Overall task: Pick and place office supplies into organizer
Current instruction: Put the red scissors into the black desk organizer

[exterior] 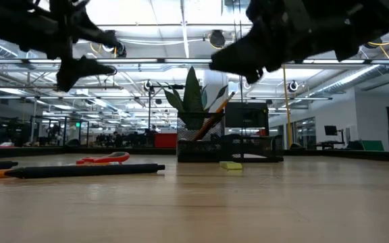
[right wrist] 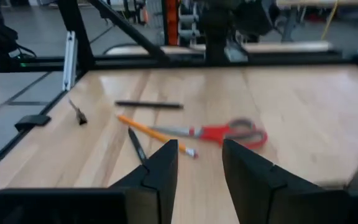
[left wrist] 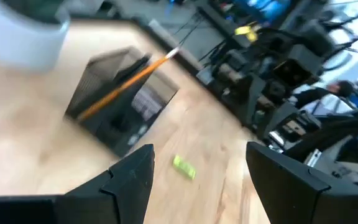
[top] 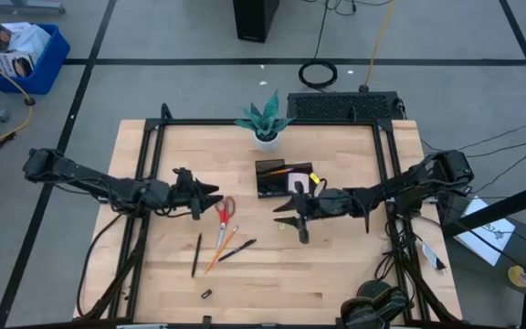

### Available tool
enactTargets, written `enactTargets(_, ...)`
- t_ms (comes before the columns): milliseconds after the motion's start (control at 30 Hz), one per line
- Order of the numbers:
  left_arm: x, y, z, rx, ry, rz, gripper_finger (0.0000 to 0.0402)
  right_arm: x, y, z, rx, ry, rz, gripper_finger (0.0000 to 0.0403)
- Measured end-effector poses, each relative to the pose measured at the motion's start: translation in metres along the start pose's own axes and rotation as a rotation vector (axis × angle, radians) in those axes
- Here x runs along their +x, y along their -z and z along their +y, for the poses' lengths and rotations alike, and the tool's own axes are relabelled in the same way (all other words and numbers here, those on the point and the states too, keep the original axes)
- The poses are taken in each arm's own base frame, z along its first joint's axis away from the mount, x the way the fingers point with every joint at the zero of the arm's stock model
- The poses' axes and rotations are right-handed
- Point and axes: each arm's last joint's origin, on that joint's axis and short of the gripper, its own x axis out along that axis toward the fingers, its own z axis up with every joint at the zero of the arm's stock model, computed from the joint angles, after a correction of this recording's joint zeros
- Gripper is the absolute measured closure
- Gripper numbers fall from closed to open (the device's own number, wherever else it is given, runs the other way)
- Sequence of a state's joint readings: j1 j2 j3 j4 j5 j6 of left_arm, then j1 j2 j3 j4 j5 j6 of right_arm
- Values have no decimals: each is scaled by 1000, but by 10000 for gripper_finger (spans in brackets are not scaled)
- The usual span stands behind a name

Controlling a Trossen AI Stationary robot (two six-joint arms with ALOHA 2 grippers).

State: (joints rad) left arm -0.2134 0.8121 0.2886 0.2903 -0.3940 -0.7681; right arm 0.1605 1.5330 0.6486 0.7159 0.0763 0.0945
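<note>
The black organizer (top: 279, 179) stands at mid-table with an orange pencil (left wrist: 126, 84) leaning out of it. Red-handled scissors (top: 225, 213), an orange pencil (top: 219, 252) and two black pens (top: 196, 255) (top: 237, 249) lie flat nearer the front edge. A black clip (top: 206, 294) lies close to the front edge. A yellow-green clip (left wrist: 184, 167) lies on the wood in front of the organizer. My left gripper (top: 214, 194) hangs open above the table, left of the scissors. My right gripper (right wrist: 201, 152) hangs partly open just in front of the organizer, pointing at the scissors (right wrist: 229, 133).
A white pot with a teal plant (top: 266, 131) stands behind the organizer at the far edge. The black frame rails (top: 144, 174) run along the table's left and right sides. Bare wood lies between the scissors and the organizer.
</note>
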Motion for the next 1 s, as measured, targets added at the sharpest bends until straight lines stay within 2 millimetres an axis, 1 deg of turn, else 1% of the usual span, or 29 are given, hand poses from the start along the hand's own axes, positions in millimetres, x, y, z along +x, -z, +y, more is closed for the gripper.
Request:
enactTargets(167, 3, 12, 12, -182, -111, 115, 144, -8, 20, 4, 41, -17, 47, 287)
enactTargets(233, 6, 17, 14, -240, -134, 159, 144, -12, 23, 8, 38, -36, 34, 288)
enactTargets(333, 13, 22, 16, -277, -172, 193, 144, -16, 25, 18, 35, -77, -14, 288)
enactTargets(500, 33, 19, 15, -327, -248, 209, 144, -26, 29, 35, -9, -153, -79, 288)
enactTargets(600, 48, 14, 9, -338, -274, 239, 144, -29, 32, 40, -84, -175, -81, 289)
enactTargets(667, 59, 11, 6, -345, -315, 273, 144, -30, 34, 42, -113, -179, -78, 287)
enactTargets(800, 83, 2, -3, -339, -371, 360, 144, -31, 37, 41, -103, -180, -65, 287)
enactTargets(933, 99, -2, -8, -333, -478, 441, 144, -34, 44, 40, -83, -180, -38, 287)
enactTargets(1000, 105, -3, -9, -359, -534, 459, 144, -37, 48, 40, -66, -184, -21, 287)
